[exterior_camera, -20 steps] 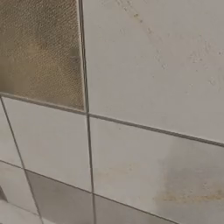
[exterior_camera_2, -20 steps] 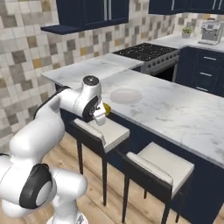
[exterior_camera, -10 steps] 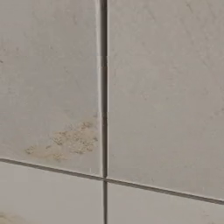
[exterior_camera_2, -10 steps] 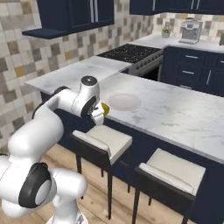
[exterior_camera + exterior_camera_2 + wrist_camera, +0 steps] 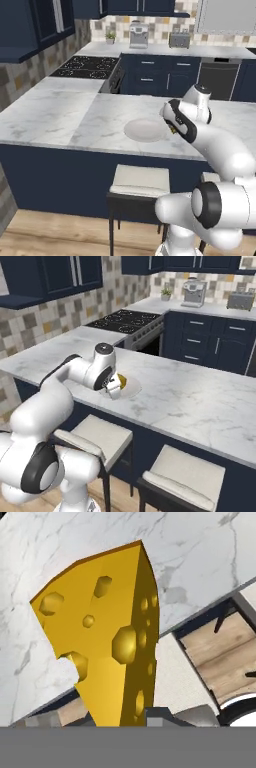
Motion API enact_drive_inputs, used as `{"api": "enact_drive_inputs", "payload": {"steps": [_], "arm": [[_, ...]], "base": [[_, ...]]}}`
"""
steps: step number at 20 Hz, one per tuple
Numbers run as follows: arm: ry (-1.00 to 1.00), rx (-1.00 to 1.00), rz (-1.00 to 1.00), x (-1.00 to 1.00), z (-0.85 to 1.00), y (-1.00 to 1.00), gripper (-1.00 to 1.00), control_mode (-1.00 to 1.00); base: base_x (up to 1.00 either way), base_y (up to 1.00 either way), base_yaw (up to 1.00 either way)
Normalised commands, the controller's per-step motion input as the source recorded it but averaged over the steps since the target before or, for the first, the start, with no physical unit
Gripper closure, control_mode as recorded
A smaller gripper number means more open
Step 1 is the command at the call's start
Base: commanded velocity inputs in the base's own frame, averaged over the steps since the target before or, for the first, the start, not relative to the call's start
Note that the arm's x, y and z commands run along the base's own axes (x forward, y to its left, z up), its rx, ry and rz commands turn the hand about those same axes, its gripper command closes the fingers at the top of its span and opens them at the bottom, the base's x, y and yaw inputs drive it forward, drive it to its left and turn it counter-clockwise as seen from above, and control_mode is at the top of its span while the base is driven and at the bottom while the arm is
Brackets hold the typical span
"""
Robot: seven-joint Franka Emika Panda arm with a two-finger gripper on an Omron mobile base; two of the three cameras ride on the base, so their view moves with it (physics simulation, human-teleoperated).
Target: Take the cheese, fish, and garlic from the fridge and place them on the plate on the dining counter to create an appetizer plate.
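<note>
Cheese (image 5: 107, 637) clamped in gripper (image 5: 116, 387), center-left of right base view, in the air short of plate (image 5: 145, 130). Plate sits mid-frame in left base view on dining counter (image 5: 60, 117), close to front edge; bare marble all round it. Stools (image 5: 97, 437) tucked below counter edge, lower frame.

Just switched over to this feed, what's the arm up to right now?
The arm is carrying the cheese, a yellow-orange wedge with holes, with the gripper shut on it. It is at the near edge of the dining counter, and the gripper is held in the air above counter height, short of the plate. The plate itself looks bare, so the cheese is not yet set down. Cream-cushioned stools stand below the counter in front of the robot.
</note>
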Motion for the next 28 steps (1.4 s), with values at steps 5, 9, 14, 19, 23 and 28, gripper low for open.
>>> {"api": "enact_drive_inputs", "payload": {"steps": [5,9,14,19,23,28], "arm": [[0.09,0.0,-0.09,0.58,0.03,0.01,1.0,-1.0],[0.21,0.0,-0.08,1.0,0.0,0.0,1.0,-1.0],[0.24,0.0,-0.04,1.0,-0.18,0.0,1.0,-1.0],[0.16,0.0,0.0,0.8,-0.47,0.0,1.0,-1.0],[0.05,0.0,0.0,0.59,-0.57,0.0,1.0,-1.0],[0.0,0.0,-0.02,0.42,-0.61,0.0,1.0,-1.0]], "base": [[0.29,0.1,-0.08],[0.0,0.0,0.0],[0.0,0.0,0.0],[0.0,0.0,0.0],[0.0,0.0,0.0],[0.0,0.0,0.0]]}}
